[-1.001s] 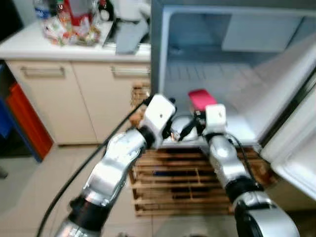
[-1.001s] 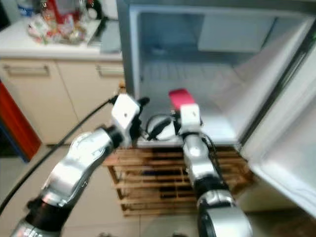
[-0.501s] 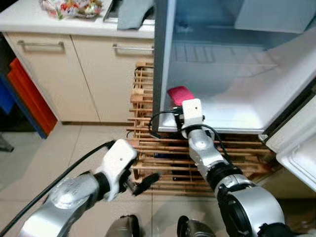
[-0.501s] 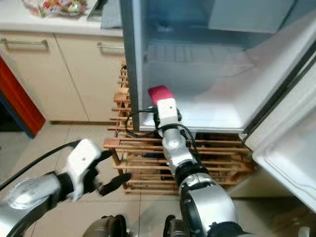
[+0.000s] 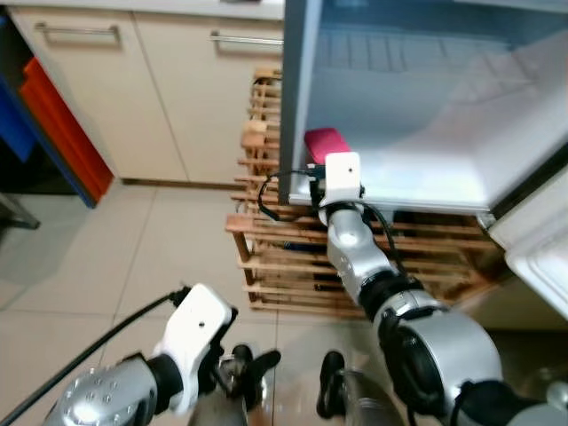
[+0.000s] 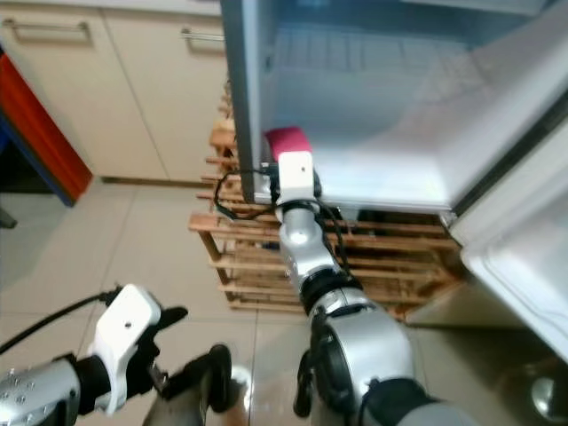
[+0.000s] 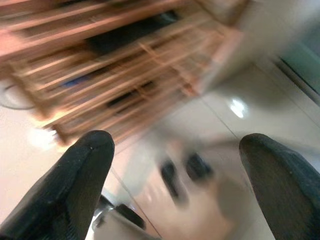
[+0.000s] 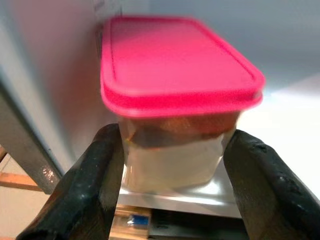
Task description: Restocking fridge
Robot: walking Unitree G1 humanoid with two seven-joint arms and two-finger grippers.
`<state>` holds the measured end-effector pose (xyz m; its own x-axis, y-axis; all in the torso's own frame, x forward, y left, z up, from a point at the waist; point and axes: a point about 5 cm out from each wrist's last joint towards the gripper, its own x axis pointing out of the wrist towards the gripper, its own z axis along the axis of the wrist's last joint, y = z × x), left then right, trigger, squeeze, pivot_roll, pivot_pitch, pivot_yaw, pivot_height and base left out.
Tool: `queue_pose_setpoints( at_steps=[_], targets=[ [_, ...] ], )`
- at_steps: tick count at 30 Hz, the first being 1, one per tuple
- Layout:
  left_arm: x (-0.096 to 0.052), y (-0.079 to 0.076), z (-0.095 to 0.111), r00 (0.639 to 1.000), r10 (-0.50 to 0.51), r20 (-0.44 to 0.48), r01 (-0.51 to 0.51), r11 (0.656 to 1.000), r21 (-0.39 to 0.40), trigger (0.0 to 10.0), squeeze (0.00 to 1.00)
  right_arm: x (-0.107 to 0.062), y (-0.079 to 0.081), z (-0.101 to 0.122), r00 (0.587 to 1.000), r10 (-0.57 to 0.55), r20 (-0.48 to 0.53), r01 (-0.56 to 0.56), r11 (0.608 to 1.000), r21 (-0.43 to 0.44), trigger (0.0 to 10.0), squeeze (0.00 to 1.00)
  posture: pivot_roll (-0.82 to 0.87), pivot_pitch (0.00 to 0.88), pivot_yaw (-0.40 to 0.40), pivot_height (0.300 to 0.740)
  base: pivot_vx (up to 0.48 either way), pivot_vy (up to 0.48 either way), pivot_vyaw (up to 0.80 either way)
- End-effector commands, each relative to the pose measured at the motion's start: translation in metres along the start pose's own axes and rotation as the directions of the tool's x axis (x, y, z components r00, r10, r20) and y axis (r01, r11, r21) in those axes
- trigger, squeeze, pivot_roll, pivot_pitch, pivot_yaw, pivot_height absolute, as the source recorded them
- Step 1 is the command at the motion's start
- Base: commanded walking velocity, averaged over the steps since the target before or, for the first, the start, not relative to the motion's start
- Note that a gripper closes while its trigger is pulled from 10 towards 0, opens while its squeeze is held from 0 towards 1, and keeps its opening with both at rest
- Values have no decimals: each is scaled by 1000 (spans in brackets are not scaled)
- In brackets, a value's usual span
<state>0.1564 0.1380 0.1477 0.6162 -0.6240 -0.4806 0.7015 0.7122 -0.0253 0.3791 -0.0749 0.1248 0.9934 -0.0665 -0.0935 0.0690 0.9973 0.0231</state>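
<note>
Clear plastic container [image 8: 177, 145], rectangular with rounded corners, fitted with a smooth pink lid [image 8: 175, 62]; contents pale below, brownish above. It stands upright on the white floor of the open fridge [image 5: 426, 133], at the front edge beside the grey left wall. Right gripper [image 8: 175, 165]: two broad matte black fingers [image 8: 97, 180] set one on each side of the container's lower body, closed against its clear walls. The right arm [image 5: 355, 257], silver with a white wrist block, reaches up from below to the fridge lip, a black cable looped beside it. Fridge interior: smooth white walls, ribbed rear panel; white door [image 5: 537, 266] swung out on the robot's right. Beneath the fridge, a slatted rack [image 5: 275, 257] of pale unfinished wood, dark items between the slats, too blurred to identify. Left gripper [image 7: 175, 170]: rounded black fingertips spread wide apart, nothing between them; it hangs low over glossy beige floor tiles [image 5: 160, 257], with the view blurred. Left arm [image 5: 169, 364] silver, white housing, black cable trailing. Behind, cream flat-fronted cabinets [image 5: 133, 80] with metal bar handles; an orange and blue object [image 5: 53, 115] stands at the far left.
</note>
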Motion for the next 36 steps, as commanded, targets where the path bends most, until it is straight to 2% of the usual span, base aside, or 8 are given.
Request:
queue_pose_setpoints(
  at_steps=[1,4,11,12,20,21,22,36],
  targets=[
    [-1,-10,-6,999,-22,-27,21,999,-32,10000,0,-1,20,5,998,60,-23,-59,998,23,0,0,284,311,-13,740,0,0,0],
    [-2,-13,-7,999,-13,-30,12,999,-35,10000,0,4,14,11,998,7,-68,3,989,148,0,0,302,303,-14,740,0,0,0],
    [2,-14,-7,1000,-3,-29,2,1000,-30,10000,0,5,14,13,997,-2,-79,13,991,134,196,0,308,296,-20,740,0,0,0],
    [4,-13,-6,1000,16,-17,-16,1000,-25,10000,0,5,17,15,997,1,-73,8,991,130,10000,0,305,295,-23,740,0,0,0],
    [8,-17,-4,1000,25,1,-25,999,-34,10000,0,6,11,15,995,-46,-86,57,990,132,10000,0,307,294,-22,740,0,0,0],
    [7,-18,-4,1000,28,4,-28,999,-35,10000,0,6,10,15,995,-48,-84,58,990,129,10000,835,321,295,-25,740,0,0,0],
    [7,-18,-3,999,31,10,-31,999,-35,10000,0,8,8,19,996,-63,-67,70,992,109,10000,1000,321,295,-25,740,0,0,0],
    [8,-20,-1,998,54,28,-54,998,-14,10000,0,14,9,52,991,-80,107,89,992,-88,10000,1000,328,296,-26,740,0,0,0]
  ],
)
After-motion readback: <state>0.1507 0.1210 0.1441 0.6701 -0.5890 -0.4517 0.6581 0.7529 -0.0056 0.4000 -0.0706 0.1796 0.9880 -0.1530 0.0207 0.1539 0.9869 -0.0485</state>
